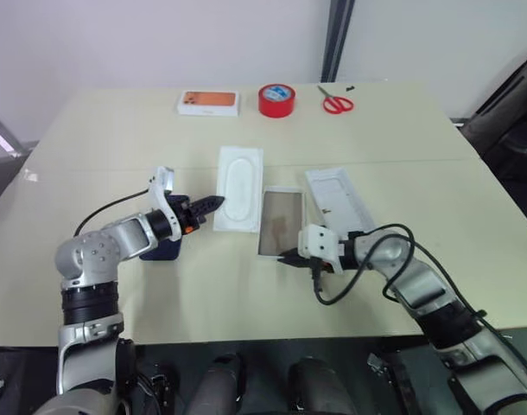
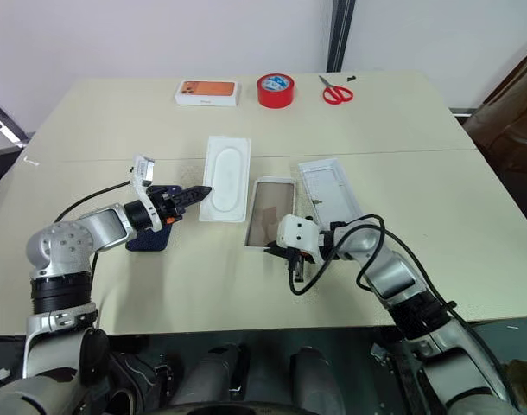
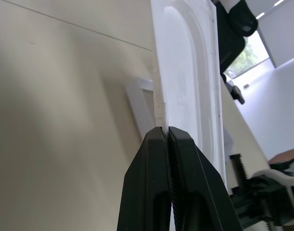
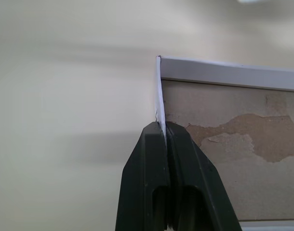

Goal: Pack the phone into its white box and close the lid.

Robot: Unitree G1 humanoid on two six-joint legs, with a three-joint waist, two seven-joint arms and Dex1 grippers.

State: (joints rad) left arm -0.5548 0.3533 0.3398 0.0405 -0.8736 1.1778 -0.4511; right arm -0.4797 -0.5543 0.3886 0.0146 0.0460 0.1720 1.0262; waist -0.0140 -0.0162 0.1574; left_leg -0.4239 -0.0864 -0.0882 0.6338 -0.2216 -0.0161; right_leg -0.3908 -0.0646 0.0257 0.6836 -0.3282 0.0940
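The beige table (image 1: 246,294) bears the white box (image 1: 282,222), the lid (image 1: 337,201), a white insert (image 1: 239,188), an orange-pictured box (image 1: 208,103), red tape (image 1: 276,99) and scissors (image 1: 337,103).

We see the white box (image 1: 281,222) open on the counter (image 1: 376,130), brownish floor up; the lid (image 1: 339,200) lies just beside it, inside up.

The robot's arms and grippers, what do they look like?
Both arms are silver-grey metal with black joint bands. Each ends in a white wrist block trailing a looping black cable. The left gripper and right gripper have two tapered black fingers; an orange ring marks the left.
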